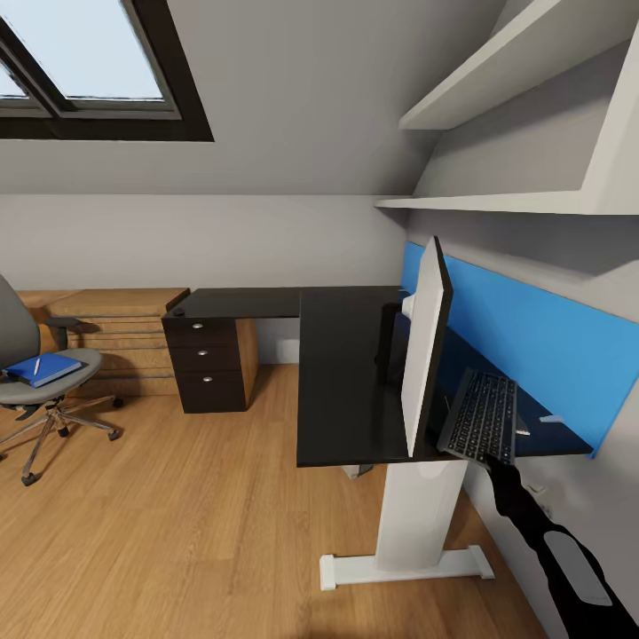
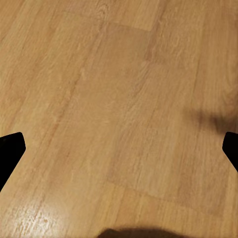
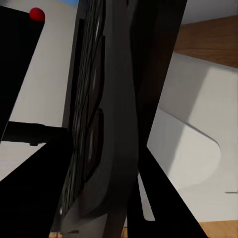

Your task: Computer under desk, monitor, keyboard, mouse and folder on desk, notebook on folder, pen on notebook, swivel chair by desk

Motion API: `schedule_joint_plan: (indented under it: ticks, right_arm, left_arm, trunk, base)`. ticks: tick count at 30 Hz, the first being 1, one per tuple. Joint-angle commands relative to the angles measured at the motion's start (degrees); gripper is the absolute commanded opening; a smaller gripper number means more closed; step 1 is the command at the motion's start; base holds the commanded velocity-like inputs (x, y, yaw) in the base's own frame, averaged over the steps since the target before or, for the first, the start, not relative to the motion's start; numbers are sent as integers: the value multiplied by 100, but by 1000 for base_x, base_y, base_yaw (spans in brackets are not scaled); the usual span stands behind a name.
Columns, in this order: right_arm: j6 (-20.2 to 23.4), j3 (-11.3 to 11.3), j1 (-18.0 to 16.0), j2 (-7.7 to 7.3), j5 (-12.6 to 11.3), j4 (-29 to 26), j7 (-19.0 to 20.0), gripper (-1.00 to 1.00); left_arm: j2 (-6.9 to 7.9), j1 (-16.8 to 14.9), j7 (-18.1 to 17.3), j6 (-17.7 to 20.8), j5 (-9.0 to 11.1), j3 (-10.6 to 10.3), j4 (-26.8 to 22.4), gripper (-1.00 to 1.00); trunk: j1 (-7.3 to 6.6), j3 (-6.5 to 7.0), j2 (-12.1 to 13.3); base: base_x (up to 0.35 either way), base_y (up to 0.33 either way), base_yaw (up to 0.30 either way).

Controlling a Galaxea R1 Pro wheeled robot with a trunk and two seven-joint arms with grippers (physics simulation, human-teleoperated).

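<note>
The bench [image 1: 346, 373] is black on white legs, backed by a blue panel [image 1: 532, 346]. The folder [image 1: 43, 369] is bright blue; the floor [image 1: 177, 524] shows wood grain.

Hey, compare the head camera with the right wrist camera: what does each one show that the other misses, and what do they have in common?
Head camera alone: the monitor seen edge-on on the desk, the drawer unit, and the swivel chair carrying the folder with the pen on it.

Right wrist camera alone: a close look at the jaws closed on the keyboard's edge, plus a small red dot.

Both: the keyboard held by the right gripper, the white desk leg and the wood floor.
</note>
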Motion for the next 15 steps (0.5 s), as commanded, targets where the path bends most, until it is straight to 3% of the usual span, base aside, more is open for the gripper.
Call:
schedule_joint_plan:
  ticks: [1,6,15]
  right_arm:
    - [41,-11,-3,2,-27,4,7,-100]
    - [42,-17,-3,-2,-37,4,7,-100]
    - [40,-28,-3,-7,-43,-20,25,-100]
  left_arm:
    - [4,-3,33,-26,54,-31,3,100]
    - [4,-3,33,-26,48,-31,2,100]
    - [4,-3,47,-26,55,-31,6,100]
  trunk:
    - [-1,-6,-3]
    - [-1,-6,-3]
    - [-198,156,358]
  base:
    - [0,0,0]
    - [0,0,0]
    - [0,0,0]
